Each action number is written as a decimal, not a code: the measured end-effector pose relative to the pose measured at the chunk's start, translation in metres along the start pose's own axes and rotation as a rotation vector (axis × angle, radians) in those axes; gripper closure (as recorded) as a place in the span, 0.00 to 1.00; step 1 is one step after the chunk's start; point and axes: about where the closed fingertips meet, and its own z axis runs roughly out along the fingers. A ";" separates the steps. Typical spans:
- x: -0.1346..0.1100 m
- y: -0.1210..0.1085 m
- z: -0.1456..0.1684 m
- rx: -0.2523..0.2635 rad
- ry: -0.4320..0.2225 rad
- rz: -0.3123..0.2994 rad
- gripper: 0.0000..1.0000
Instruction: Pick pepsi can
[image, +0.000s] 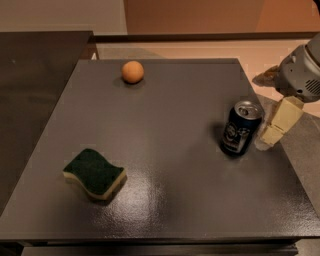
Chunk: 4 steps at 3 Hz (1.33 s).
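Note:
The pepsi can (241, 128) stands upright on the right part of the dark grey table (165, 150). It is dark navy with a silver top and a round pale logo on its side. My gripper (273, 102) is at the right edge of the view, just right of the can and not touching it. It is open and empty. One pale finger (280, 122) hangs down close beside the can, and the other finger (266, 76) shows further back.
An orange ball (132, 71) lies at the far left-centre of the table. A green and yellow sponge (95, 173) lies at the front left. A darker counter (35, 75) adjoins the table's left side. The table's right edge runs just beyond the can.

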 end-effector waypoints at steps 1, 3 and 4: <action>-0.006 0.007 0.006 -0.040 -0.047 -0.030 0.00; -0.014 0.021 0.010 -0.075 -0.098 -0.069 0.39; -0.017 0.024 0.009 -0.082 -0.112 -0.080 0.63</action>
